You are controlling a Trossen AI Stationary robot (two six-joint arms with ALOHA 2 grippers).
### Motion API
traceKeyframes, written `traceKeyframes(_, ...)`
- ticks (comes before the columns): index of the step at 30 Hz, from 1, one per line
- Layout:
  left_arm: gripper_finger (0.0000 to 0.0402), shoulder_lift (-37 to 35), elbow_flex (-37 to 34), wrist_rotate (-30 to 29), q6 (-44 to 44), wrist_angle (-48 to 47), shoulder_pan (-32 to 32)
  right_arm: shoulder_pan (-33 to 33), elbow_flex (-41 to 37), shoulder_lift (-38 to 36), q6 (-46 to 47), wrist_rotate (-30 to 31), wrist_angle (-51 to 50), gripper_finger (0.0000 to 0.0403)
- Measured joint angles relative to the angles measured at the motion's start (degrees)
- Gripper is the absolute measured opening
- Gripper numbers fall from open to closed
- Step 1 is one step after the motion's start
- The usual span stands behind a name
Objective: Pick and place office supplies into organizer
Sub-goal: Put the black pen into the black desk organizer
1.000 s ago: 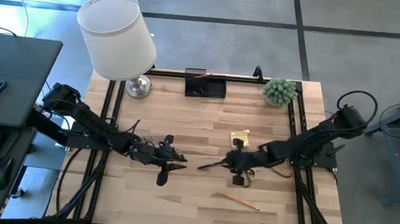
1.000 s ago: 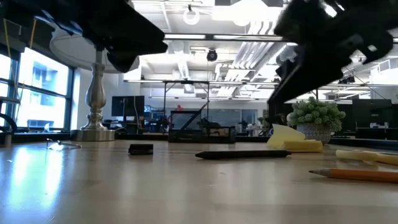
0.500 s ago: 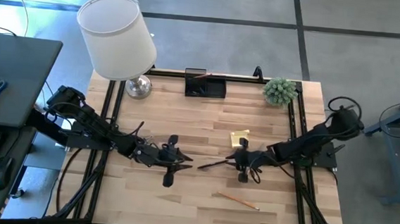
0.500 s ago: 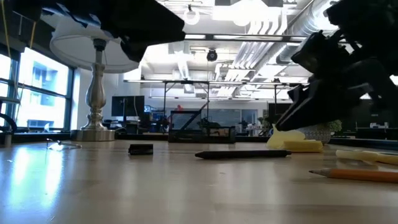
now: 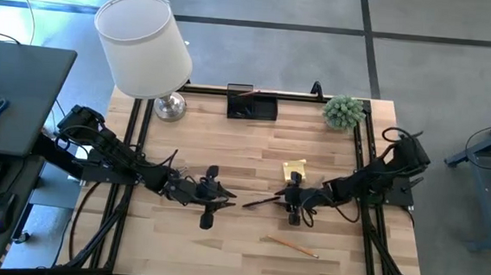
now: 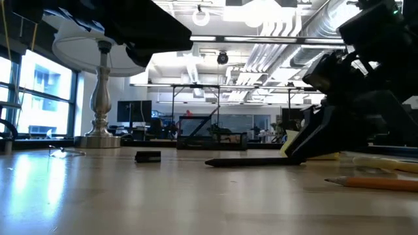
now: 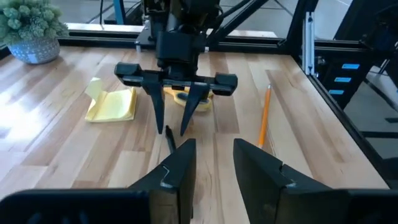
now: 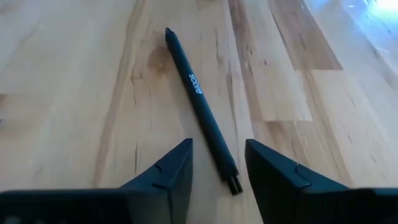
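From above, the table (image 5: 253, 155) carries the organizer (image 5: 252, 105) at its 12 o'clock edge, with a lamp (image 5: 145, 48) at 10 o'clock and a small plant (image 5: 343, 111) at 2 o'clock. Near the middle lies a dark pen (image 5: 260, 202); the right gripper (image 5: 286, 199) sits at its end, just at 3 o'clock of it. A yellow sticky-note pad (image 5: 294, 169) lies just toward 12 o'clock from that gripper, and a pencil (image 5: 291, 244) lies toward 6 o'clock. The left gripper (image 5: 220, 200) waits at 9 o'clock of the pen, apart from it.

At table height, the pen (image 6: 255, 161) lies flat on the wood, and the right gripper (image 6: 307, 150) comes down at its 3 o'clock end. A small dark piece (image 6: 147, 156) rests at 9 o'clock of the pen, well apart.

The left wrist view faces the right gripper (image 7: 173, 129), whose fingers stand parted with their tips astride the pen's end (image 7: 170, 138). The left arm's own fingers (image 7: 177, 167) stand parted with nothing between them.

The right wrist view shows the pen (image 8: 200, 99) lying loose on the table, its near end in the gap between the spread fingers (image 8: 171, 169), not pinched.
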Motion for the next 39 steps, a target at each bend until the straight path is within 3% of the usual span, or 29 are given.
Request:
traceKeyframes(11, 0.0097, 0.0, 0.0, -0.2, 0.2, 0.8, 0.0, -0.3, 0.1, 2.1, 0.1, 1.2, 0.3, 0.0142)
traceKeyframes(24, 0.0097, 0.0, 0.0, -0.2, 0.2, 0.8, 0.0, -0.2, 0.1, 2.2, -0.1, 0.6, 0.5, 0.0030)
traceKeyframes(28, 0.0097, -1.7, 0.0, 2.2, -0.2, 0.7, 0.0, -0.3, 0.8, 1.2, -0.5, 1.3, -1.4, 0.0014)
traceKeyframes(33, 0.0097, -7.4, 0.1, 4.5, -2.5, -3.9, -0.1, -1.6, 5.9, -3.0, -0.7, 2.4, -12.4, 0.0026)
traceKeyframes(39, 0.0097, -13.8, 0.0, 4.4, -7.1, -16.4, -0.1, -5.4, 20.4, -7.7, -4.8, 6.1, -39.4, 0.0022)
